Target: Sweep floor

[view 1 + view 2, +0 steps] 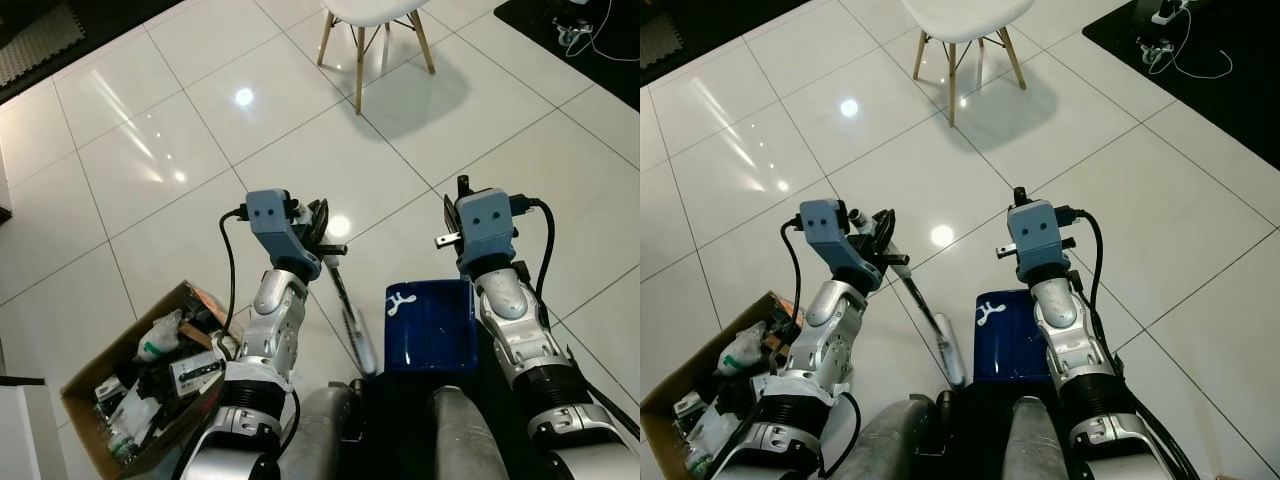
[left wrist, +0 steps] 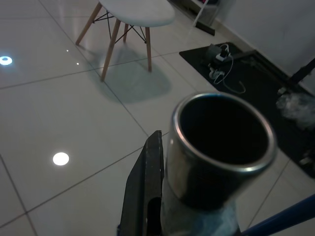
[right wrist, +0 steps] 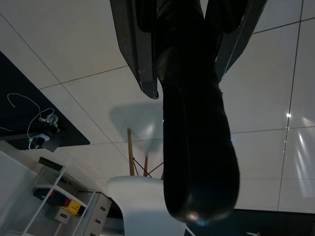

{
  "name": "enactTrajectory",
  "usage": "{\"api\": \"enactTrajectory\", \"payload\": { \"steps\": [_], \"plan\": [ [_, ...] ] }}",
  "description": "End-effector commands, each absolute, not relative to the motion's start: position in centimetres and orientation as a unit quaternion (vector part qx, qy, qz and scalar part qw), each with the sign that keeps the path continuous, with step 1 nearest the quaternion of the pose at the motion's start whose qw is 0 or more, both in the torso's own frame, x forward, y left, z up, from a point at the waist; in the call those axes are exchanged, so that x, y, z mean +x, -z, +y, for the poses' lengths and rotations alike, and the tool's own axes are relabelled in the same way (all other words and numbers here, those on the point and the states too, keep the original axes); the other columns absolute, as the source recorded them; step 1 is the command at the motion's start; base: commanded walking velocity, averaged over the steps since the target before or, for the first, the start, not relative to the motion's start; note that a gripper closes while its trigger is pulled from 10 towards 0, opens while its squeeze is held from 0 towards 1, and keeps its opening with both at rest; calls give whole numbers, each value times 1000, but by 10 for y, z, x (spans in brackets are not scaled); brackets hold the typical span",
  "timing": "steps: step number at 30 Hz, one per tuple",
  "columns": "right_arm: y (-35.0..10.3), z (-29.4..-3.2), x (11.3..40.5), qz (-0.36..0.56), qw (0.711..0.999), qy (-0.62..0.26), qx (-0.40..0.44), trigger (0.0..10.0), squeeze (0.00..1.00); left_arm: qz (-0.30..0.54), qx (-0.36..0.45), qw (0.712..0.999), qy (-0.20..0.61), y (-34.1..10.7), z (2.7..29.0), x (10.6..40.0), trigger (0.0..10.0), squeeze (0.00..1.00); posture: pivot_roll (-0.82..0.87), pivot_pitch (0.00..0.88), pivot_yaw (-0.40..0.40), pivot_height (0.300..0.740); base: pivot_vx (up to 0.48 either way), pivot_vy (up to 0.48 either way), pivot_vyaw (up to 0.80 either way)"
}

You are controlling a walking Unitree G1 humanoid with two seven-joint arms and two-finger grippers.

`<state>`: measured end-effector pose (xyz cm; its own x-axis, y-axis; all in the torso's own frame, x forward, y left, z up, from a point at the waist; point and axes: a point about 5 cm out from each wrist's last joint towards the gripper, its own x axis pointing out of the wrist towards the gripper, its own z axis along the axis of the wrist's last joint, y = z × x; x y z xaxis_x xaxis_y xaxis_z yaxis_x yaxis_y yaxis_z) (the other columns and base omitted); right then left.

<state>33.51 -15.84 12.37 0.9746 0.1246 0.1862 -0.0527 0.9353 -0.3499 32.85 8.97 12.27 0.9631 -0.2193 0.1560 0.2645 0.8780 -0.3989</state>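
Note:
My left gripper (image 1: 318,225) is shut on the silver broom handle (image 1: 350,312), which slants down towards my legs. In the left wrist view the open end of the metal tube (image 2: 221,142) sits against a black finger (image 2: 145,191). My right gripper (image 3: 187,44) is shut on the dustpan's black handle (image 3: 197,128), with a finger on either side of it. The blue dustpan (image 1: 430,325) hangs low in front of my right leg, just right of the broom. The white tiled floor (image 1: 200,140) ahead looks glossy, with lamp reflections.
An open cardboard box (image 1: 90,370) full of rubbish stands on the floor at my left. Ahead stands a white chair (image 1: 372,12) on wooden legs. A black mat with a power strip and cables (image 1: 585,30) lies at the far right.

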Motion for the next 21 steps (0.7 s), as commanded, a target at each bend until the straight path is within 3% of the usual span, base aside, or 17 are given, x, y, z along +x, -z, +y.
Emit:
{"api": "enactTrajectory", "payload": {
  "steps": [1, 7, 13, 17, 18, 19, 21],
  "plan": [
    [-110, -154, 331, -81, 979, -60, -180, 10000, 0, -50, -241, 960, 136, -121, 84, 327, 10000, 0, -4, 256, 138, 740, 0, 0, 0],
    [-110, -154, 332, -81, 978, -60, -180, 10000, 0, -52, -262, 946, 183, -128, 75, 326, 10000, 0, -7, 252, 135, 740, 0, 0, 0],
    [-112, -152, 334, -84, 978, -60, -179, 10000, 0, -39, -292, 873, 389, -146, 50, 306, 10000, 0, -5, 240, 138, 740, 0, 0, 0],
    [-112, -152, 334, -84, 978, -60, -179, 10000, 0, -38, -285, 867, 407, -148, 50, 304, 10000, 0, -4, 239, 139, 740, 0, 0, 0],
    [-112, -154, 334, -84, 979, -57, -179, 10000, 0, -49, -267, 854, 443, -161, 61, 300, 10000, 0, 5, 231, 142, 740, 0, 0, 0],
    [-112, -154, 334, -84, 979, -57, -179, 10000, 0, -49, -267, 854, 443, -161, 61, 300, 10000, 0, 5, 231, 142, 740, 0, 0, 0],
    [-111, -156, 334, -83, 979, -54, -180, 10000, 0, -77, -235, 855, 456, -185, 85, 300, 10000, 0, 13, 222, 144, 740, 0, 0, 0]
  ]
}}
